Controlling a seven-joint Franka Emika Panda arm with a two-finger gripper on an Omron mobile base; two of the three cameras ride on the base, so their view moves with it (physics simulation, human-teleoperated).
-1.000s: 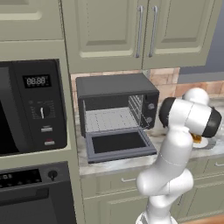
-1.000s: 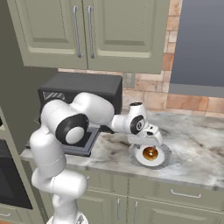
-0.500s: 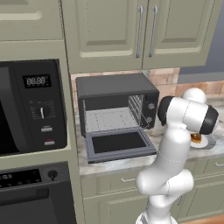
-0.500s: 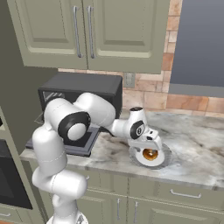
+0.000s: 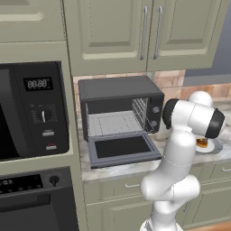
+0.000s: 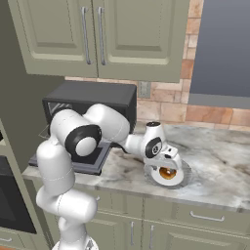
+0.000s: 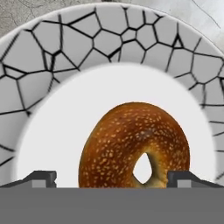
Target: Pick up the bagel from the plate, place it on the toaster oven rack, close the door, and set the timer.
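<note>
The bagel lies flat on the white middle of the plate, which sits on the marble counter well to the right of the toaster oven, whose door hangs open below the rack. The gripper hovers close above it, jaws spread wide, one fingertip left of the ring, the other at its right edge. That offset could pinch crust only, so the bagel may tip or slip. The arm reaches rightward and low, wrist turned downward.
</note>
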